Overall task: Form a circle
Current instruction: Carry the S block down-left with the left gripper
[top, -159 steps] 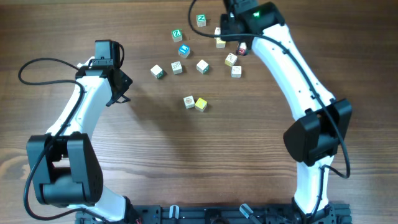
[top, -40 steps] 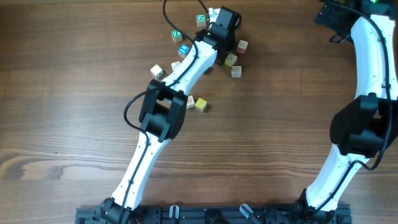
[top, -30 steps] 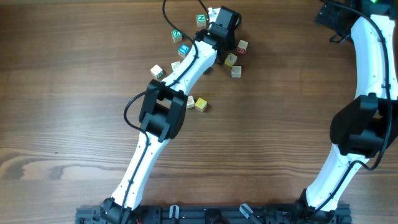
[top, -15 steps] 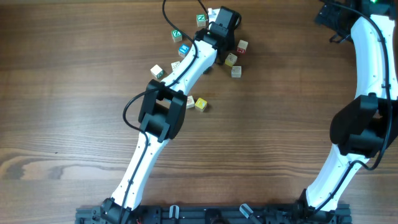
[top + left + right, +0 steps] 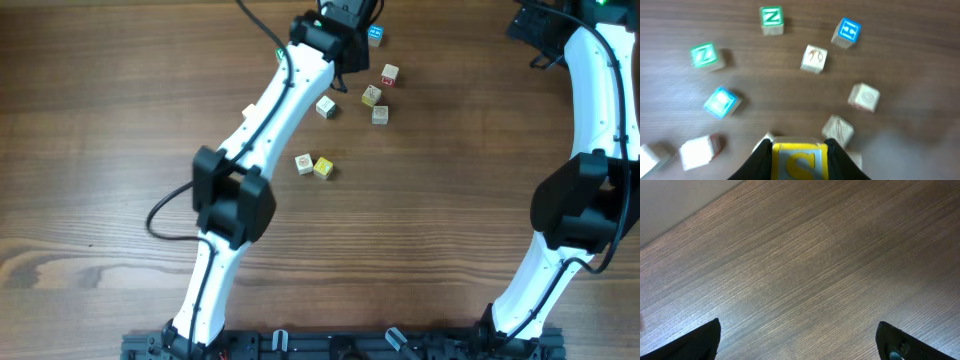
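Where left jaws clamp it, the cube (image 5: 799,161) is yellow-faced.

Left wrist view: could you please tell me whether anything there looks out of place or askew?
Nothing looks damaged. The blocks lie scattered at mixed angles, no ring, and the left claw grips a yellow S block.

Wood-grain desk (image 5: 810,265) fills the right wrist view; two dark fingers (image 5: 702,342) stand wide apart at the lower corners.
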